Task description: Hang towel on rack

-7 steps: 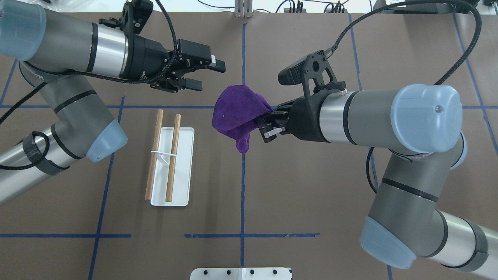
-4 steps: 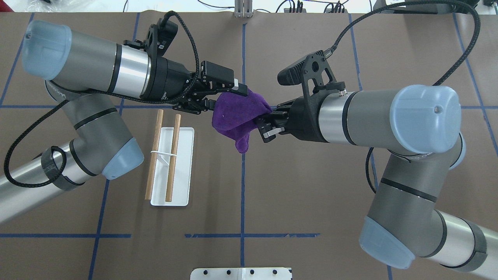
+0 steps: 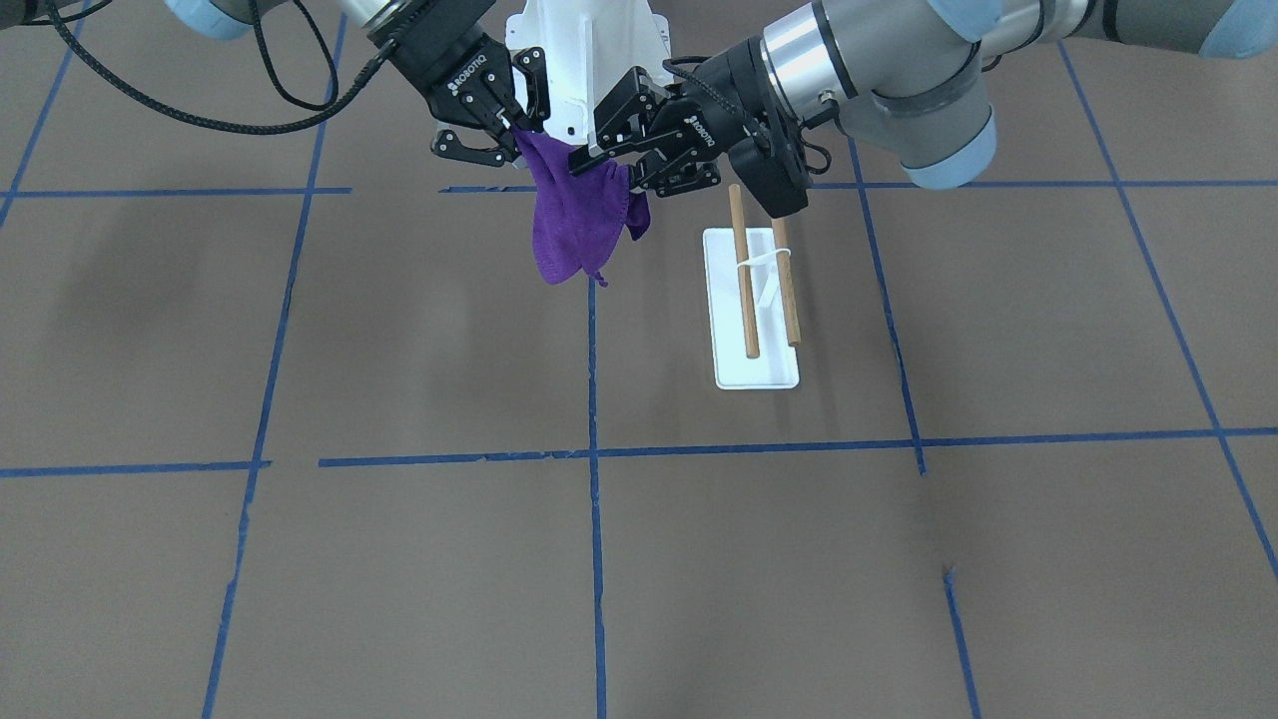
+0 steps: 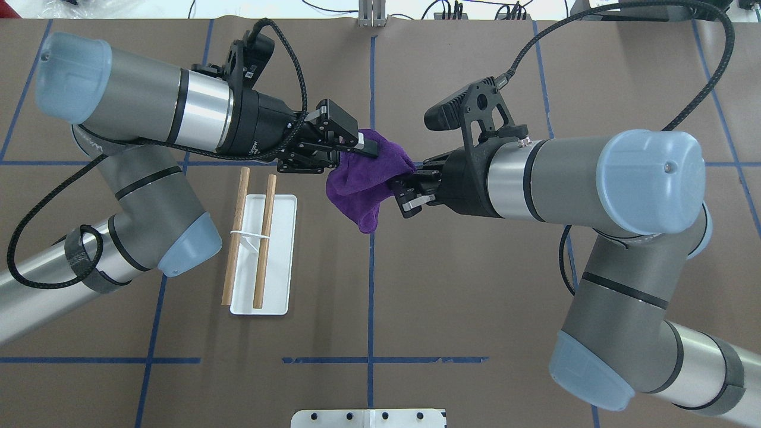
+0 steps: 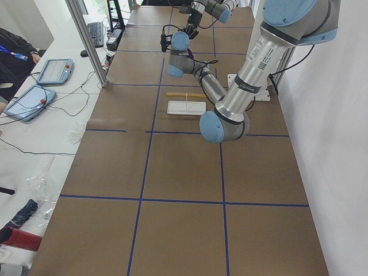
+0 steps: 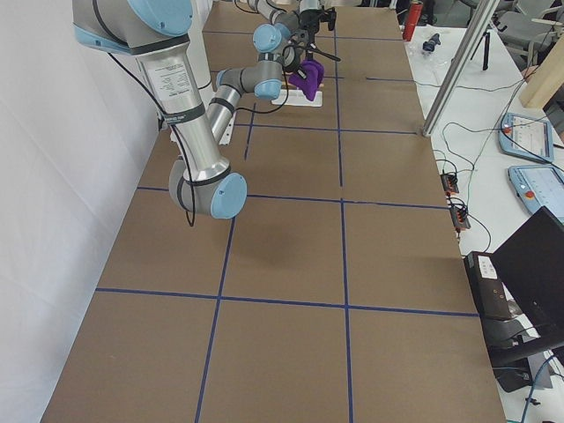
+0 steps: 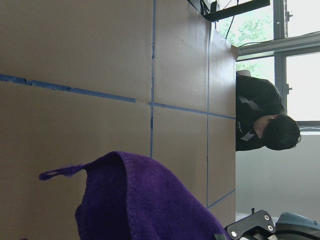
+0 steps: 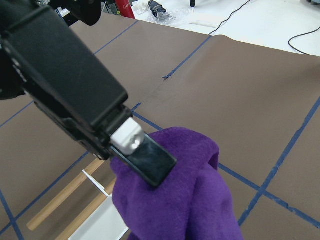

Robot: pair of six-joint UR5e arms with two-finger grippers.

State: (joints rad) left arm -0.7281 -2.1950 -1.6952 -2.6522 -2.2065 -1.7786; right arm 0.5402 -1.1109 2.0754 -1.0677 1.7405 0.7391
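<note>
The purple towel (image 4: pixel 359 184) hangs bunched in the air between my two grippers, above the table's middle line. My right gripper (image 4: pixel 399 184) is shut on its right side. My left gripper (image 4: pixel 348 156) is closing on its upper left edge; one of its fingers (image 8: pixel 145 157) lies on the cloth in the right wrist view. In the front view the towel (image 3: pixel 569 225) droops below both grippers, the left (image 3: pixel 611 172) and the right (image 3: pixel 509 140). The rack (image 4: pixel 276 261), a white base with two wooden rods, stands on the table to the left of the towel and below my left gripper.
The white robot pedestal (image 4: pixel 368 418) sits at the near edge of the table. Blue tape lines cross the brown table. The rack also shows in the front view (image 3: pixel 756 300). A person is visible at the edge of the left wrist view (image 7: pixel 260 125).
My left arm has swung right from beyond the rack to the towel, and its gripper is closing on the towel's left edge. The towel is more bunched. The right arm has not moved.
</note>
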